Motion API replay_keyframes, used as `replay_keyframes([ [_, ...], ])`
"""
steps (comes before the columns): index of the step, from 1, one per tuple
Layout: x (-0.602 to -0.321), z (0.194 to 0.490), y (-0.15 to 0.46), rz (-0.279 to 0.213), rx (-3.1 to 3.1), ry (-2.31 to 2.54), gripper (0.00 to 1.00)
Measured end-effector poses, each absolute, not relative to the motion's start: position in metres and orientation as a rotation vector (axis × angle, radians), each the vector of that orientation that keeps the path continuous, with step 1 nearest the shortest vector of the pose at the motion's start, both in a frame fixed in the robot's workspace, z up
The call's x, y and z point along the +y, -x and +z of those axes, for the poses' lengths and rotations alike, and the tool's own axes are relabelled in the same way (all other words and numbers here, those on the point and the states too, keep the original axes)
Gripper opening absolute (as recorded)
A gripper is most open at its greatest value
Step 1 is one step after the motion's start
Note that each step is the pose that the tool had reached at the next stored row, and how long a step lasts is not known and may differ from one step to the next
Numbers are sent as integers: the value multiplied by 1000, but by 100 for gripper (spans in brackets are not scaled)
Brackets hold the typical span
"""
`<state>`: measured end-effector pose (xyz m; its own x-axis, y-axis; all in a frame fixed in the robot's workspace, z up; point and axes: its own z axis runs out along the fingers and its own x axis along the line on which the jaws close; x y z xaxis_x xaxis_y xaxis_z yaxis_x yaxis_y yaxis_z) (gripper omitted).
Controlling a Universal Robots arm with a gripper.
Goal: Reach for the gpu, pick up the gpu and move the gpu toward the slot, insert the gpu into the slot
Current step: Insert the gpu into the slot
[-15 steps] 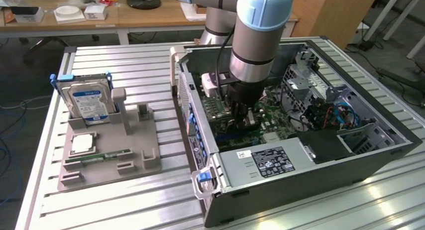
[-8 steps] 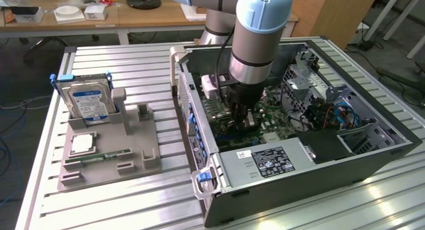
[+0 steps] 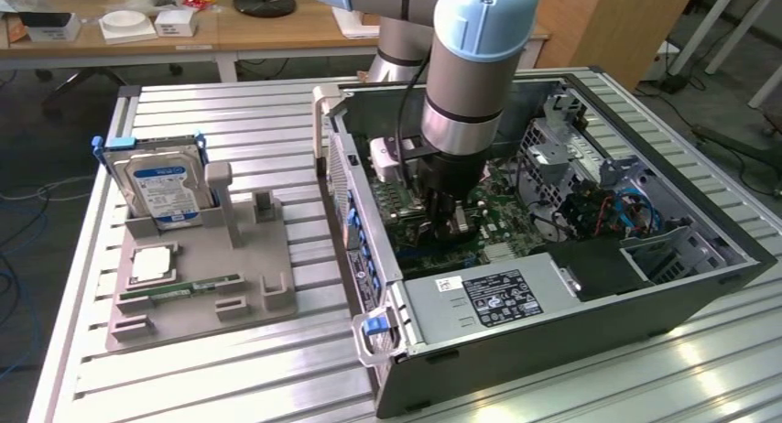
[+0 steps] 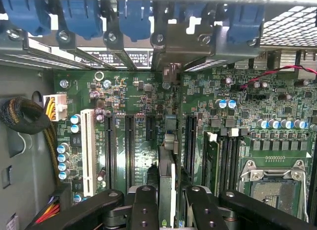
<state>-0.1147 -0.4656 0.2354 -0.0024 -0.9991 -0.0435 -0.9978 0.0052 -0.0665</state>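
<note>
- The tool (image 4: 167, 202) stood at the lower centre of the wrist view, its two black fingers (image 4: 144, 207) clamped on the gpu (image 4: 167, 180), one on either face of the card.
- The gpu was held edge-on, so that it showed as a thin vertical strip between the fingers; gripping the flat faces kept the board upright and its lower edge free to meet a connector.
- Its long axis ran from the lower centre of the wrist view toward the upper centre, parallel to the rows of expansion connectors on the motherboard (image 4: 143, 98).
- The far end of the card pointed at the case's rear wall, where its silver end bracket (image 4: 184, 44) stood among the blue retaining clips (image 4: 134, 17) in the upper centre of that frame.
- The slot (image 4: 170, 123) lay directly under the card; only a short blue piece of it showed beyond the card's far end. Whether the card was fully seated could not be told.
- In the exterior view the arm (image 3: 479, 66) reached straight down at the centre of the frame into the open computer case (image 3: 587, 295), presumably so that the card could be pressed squarely downward.
- At the left of the exterior view, a grey fixture (image 3: 196, 276) on the counter (image 3: 183, 386) held the hard drive (image 3: 159, 180) upright and the memory stick (image 3: 183, 288) lying flat, well apart from the case.
</note>
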Motion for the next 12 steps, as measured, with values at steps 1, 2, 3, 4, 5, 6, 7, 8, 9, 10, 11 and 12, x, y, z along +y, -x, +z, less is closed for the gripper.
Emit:
replay_keyframes([
  [1, -466, 235, 115, -25, 2170, 2162, 26],
  [2, -466, 235, 115, -25, 2171, 2162, 26],
  [3, -466, 235, 115, -25, 2171, 2162, 26],
  [4, -466, 235, 115, -25, 2171, 2162, 26],
  [5, -466, 235, 115, -25, 2171, 2162, 26],
  [6, -466, 234, 115, -25, 2171, 2162, 26],
  [7, -466, 233, 115, -26, 2171, 2162, 26],
  [8, -466, 233, 115, -25, 2171, 2162, 26],
  [9, -466, 233, 115, -25, 2171, 2162, 26],
  [10, -466, 233, 115, -25, 2171, 2162, 26],
  [11, -466, 233, 115, -25, 2171, 2162, 26],
  [12, -466, 233, 115, -25, 2171, 2162, 26],
])
